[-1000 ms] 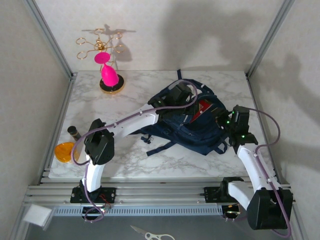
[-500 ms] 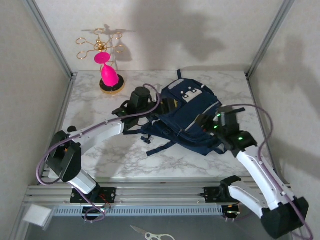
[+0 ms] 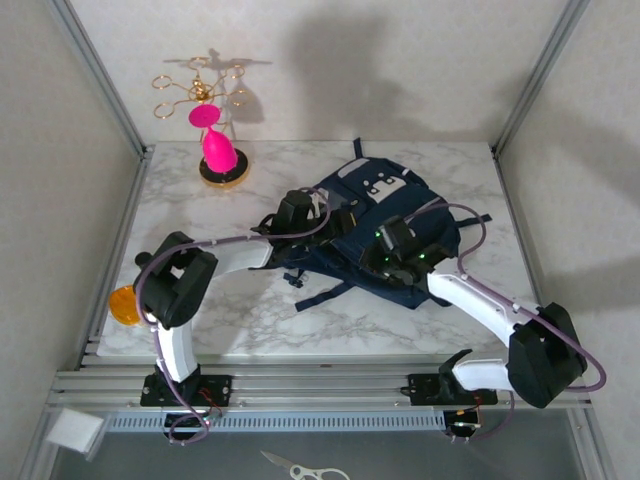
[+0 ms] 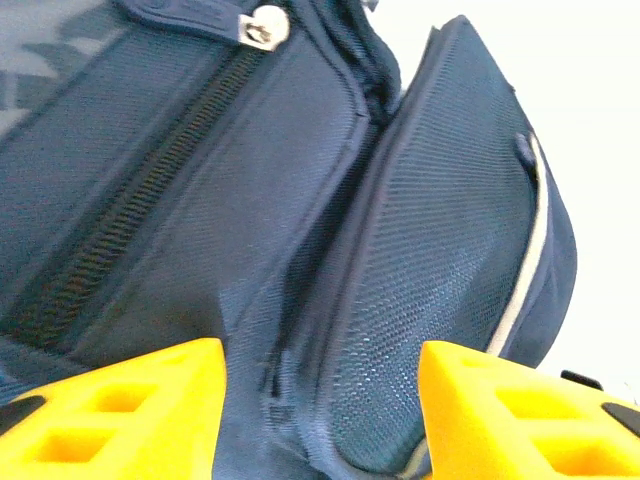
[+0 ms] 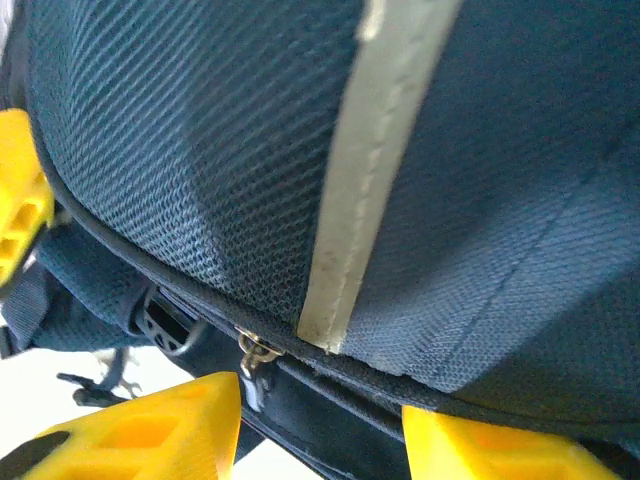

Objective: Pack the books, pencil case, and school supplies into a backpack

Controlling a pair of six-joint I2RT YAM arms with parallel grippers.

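Marble-patterned table (image 3: 250,320), walled in by pale panels and metal frame posts, with a rail along the near edge. Open room as I read it from the top view: most of the left half of the slab is bare, as are a band along the near edge and a strip down the right side. Item, one: navy backpack (image 3: 385,188), lying flat at centre-right toward the far edge. Its carry loop points to the far wall, its long axis runs far to near and drifts right, and its dark straps trail near-left. Item, one: orange rounded piece (image 3: 122,303) at the near-left edge, partly behind the left arm. Item, one: gold wire stand carrying a pink object (image 3: 218,150), far-left corner. Off the table, near side: one pair of scissors (image 3: 295,466), one white block (image 3: 75,432). Arms, two, both reaching over the bag. Left gripper (image 4: 320,400): jaws apart, with a fabric seam between them. Right gripper (image 5: 320,430): jaws apart beneath a white trim stripe (image 5: 350,180), a zip pull (image 5: 255,355) between them.
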